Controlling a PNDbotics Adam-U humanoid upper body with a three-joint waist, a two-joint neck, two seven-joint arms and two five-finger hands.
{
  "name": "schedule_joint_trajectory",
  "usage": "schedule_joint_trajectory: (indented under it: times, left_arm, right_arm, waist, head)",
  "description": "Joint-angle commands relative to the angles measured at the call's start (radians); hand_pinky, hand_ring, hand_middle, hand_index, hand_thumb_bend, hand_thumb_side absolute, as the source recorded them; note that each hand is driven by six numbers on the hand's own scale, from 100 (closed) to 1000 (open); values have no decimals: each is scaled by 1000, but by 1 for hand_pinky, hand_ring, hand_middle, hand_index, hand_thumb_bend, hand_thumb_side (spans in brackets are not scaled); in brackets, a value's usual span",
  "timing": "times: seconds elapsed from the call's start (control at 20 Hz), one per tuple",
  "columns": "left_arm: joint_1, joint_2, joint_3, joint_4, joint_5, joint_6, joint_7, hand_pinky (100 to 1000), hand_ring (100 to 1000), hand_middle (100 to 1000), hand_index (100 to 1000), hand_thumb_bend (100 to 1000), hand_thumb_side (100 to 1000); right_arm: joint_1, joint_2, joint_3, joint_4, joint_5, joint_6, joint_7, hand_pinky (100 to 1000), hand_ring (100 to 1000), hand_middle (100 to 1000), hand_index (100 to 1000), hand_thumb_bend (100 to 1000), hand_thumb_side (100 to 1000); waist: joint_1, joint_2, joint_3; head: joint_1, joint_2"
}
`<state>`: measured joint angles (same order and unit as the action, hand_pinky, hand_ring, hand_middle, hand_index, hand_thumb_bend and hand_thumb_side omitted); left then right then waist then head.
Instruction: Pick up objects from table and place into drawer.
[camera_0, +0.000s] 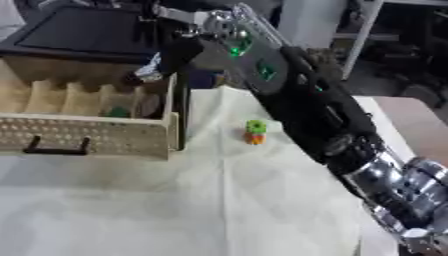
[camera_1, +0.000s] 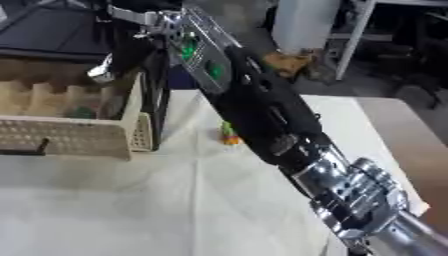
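The right hand (camera_0: 171, 56) hangs over the open drawer (camera_0: 87, 132), a pale, silvery patch at its fingers that cannot be made out.

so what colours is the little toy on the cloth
Green on top, orange below: toy, clearest in the left eye view.

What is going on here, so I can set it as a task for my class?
The robot's right arm stretches from the lower right across the table to the open drawer, and its right hand hangs over the drawer's back corner with a pale and silvery patch at its fingers; what it is cannot be made out. A small green and orange toy is still on the white cloth. The left hand is out of sight.
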<state>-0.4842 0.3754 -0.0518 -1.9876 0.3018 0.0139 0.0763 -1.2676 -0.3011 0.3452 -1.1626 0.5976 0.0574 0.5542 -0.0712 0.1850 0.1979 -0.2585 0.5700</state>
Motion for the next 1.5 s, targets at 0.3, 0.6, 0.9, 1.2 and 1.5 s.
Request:
schedule_joint_trajectory:
  times: [0.3, 0.6, 0.9, 1.2, 1.5]
  left_arm:
    - [-16, 6, 7, -12, -4, 4, 0, 378, 385, 473, 799, 182, 1000]
    - [-14, 8, 10, -12, -6, -2, 5, 378, 384, 472, 798, 180, 1000]
    - [-8, 6, 13, -12, -10, -8, 10, 378, 383, 471, 798, 175, 1000]
    - [-3, 8, 16, -12, -16, -23, 15, 377, 381, 470, 798, 164, 1000]
    - [7, 12, 17, -12, -53, -19, 4, 378, 376, 470, 795, 133, 1000]
  right_arm:
    - [-35, -9, -25, -26, -5, 15, -14, 461, 583, 563, 745, 636, 542]
    - [-12, -41, -61, -115, -43, 49, -67, 451, 550, 545, 745, 621, 626]
    - [59, -89, -114, -251, -116, 96, -128, 452, 523, 532, 751, 596, 675]
    - [145, -138, -197, -392, -203, 173, -211, 451, 512, 527, 758, 555, 757]
    - [257, -188, -285, -544, -296, 243, -304, 462, 520, 531, 759, 511, 723]
  waist:
    - [6, -15, -3]
    - [13, -18, -8]
    - [32, -19, -16]
    - [56, -16, -29]
    - [75, -13, -43]
  head:
    - [-3, -1]
    - [4, 3]
    - [19, 20]
    - [34, 15]
    - [48, 6]
